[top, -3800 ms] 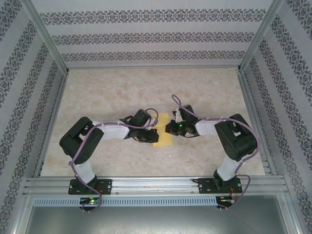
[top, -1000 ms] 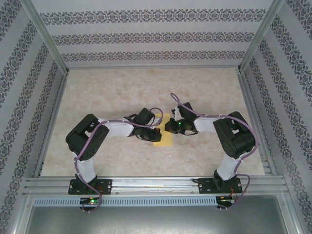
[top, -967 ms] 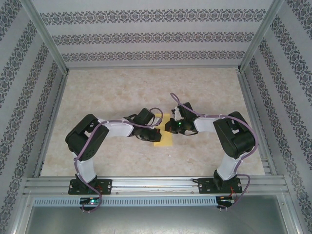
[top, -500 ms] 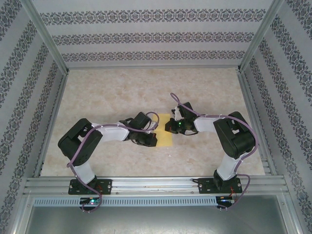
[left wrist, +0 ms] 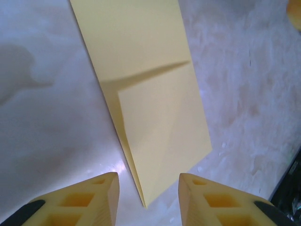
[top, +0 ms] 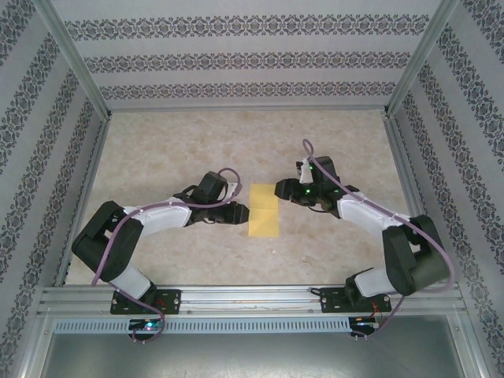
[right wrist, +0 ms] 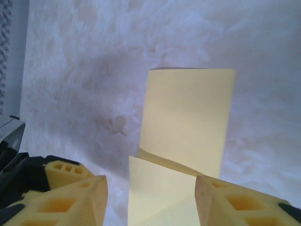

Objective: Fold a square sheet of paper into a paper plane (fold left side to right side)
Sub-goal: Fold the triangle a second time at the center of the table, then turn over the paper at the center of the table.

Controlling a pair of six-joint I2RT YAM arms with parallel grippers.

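Backed away to either side of the square sheet of paper within the last second, with left gripper and right gripper both loosened from clenched to parted, grasping nothing. Left lying folded in 2 on the desk between them, 1 layer lifting slightly. Suggests the left-to-right fold is made and pressed. No brands, labels or writing readable.

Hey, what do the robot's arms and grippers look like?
The left arm and right arm have black joints, white link covers and a looping purple cable each. The gripper fingers are yellow plastic with hollow rectangular cells.
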